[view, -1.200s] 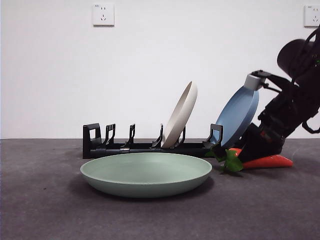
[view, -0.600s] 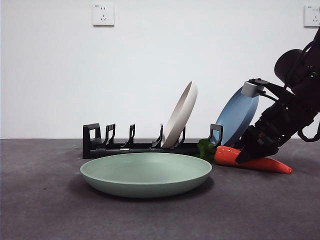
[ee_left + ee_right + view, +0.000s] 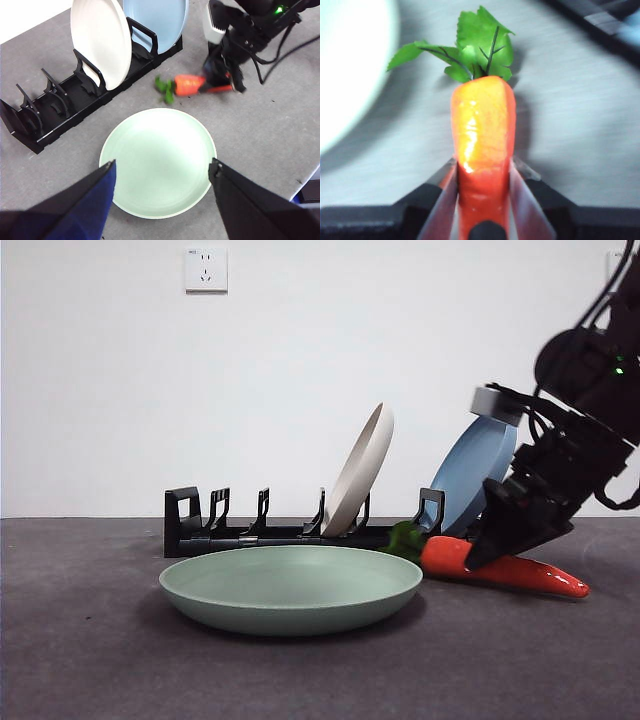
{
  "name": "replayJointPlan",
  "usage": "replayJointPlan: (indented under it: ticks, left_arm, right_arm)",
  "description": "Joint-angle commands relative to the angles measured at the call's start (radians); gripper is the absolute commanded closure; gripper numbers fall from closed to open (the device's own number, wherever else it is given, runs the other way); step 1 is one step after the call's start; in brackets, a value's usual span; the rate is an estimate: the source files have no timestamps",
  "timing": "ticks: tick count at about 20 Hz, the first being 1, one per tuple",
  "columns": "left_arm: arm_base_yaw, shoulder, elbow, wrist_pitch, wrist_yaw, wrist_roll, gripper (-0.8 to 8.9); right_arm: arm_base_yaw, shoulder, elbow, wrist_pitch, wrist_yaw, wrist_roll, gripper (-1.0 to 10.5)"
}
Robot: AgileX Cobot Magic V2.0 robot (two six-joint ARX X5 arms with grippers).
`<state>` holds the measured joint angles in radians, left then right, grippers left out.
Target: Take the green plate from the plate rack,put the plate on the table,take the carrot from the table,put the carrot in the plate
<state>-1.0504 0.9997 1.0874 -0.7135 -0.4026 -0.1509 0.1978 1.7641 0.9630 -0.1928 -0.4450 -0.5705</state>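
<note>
My right gripper [image 3: 487, 549] pinches the carrot [image 3: 497, 566], one jaw pressed to each flank of its body; in my right wrist view the carrot [image 3: 483, 150] runs straight out from between the jaws, its green leaves [image 3: 470, 47] fanned at the far, thick end. From the front the carrot hangs tilted, leafy end higher and pointing toward the green plate [image 3: 291, 587], its thin red tip low and close to the table [image 3: 90, 640]; I cannot tell whether that tip touches the surface. The green plate lies flat on the table in front of the plate rack [image 3: 275, 527], nothing in it, the carrot's leaves just beside its rim. In the rack the cream plate [image 3: 361, 471] and the blue plate [image 3: 472, 474] lean in their slots at the end nearest my right arm. My left gripper [image 3: 161, 172] hovers above the green plate [image 3: 158, 161], jaws spread wide and holding nothing.
</note>
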Motion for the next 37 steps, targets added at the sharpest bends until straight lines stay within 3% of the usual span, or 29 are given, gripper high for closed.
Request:
replayJointPlan:
  ticks: [1, 5, 10, 14, 21, 23, 26, 31, 34, 37]
  left_arm:
    - [-0.003, 0.0, -0.003, 0.002, -0.012, -0.007, 4.95]
    - [-0.003, 0.0, -0.003, 0.002, -0.01, -0.007, 4.95]
    - [-0.003, 0.0, -0.003, 0.001, -0.01, -0.007, 4.95]
    - [-0.003, 0.0, -0.003, -0.002, -0.009, -0.007, 4.95]
    - [-0.003, 0.0, -0.003, -0.024, -0.009, -0.007, 4.95]
    - [-0.003, 0.0, -0.003, -0.041, -0.008, -0.007, 4.95]
    - [-0.003, 0.0, -0.003, -0.066, -0.007, -0.007, 4.95]
    - [-0.003, 0.0, -0.003, -0.073, -0.006, -0.007, 4.95]
    - [-0.003, 0.0, -0.003, -0.096, 0.0, -0.007, 4.95]
    - [-0.003, 0.0, -0.003, -0.127, 0.08, -0.007, 4.95]
  right_arm:
    - [0.054, -0.09, -0.014, -0.006, -0.002, 0.12, 9.6]
    - [0.228, -0.22, -0.014, -0.003, 0.0, 0.252, 9.6]
    - [0.434, -0.136, -0.014, 0.067, 0.109, 0.268, 9.6]
    - [0.472, -0.025, -0.014, 0.193, 0.141, 0.338, 9.6]
    - [0.472, 0.058, -0.014, 0.224, 0.186, 0.344, 9.6]
    - [0.472, 0.057, -0.014, 0.227, 0.187, 0.35, 8.2]
    - [0.472, 0.044, -0.013, 0.231, 0.193, 0.399, 3.3]
    - [0.472, -0.058, -0.012, 0.199, 0.193, 0.444, 3.1]
    - [0.472, -0.201, -0.012, 0.05, 0.19, 0.451, 3.2]
    - [0.473, -0.364, -0.012, -0.192, 0.189, 0.483, 3.2]
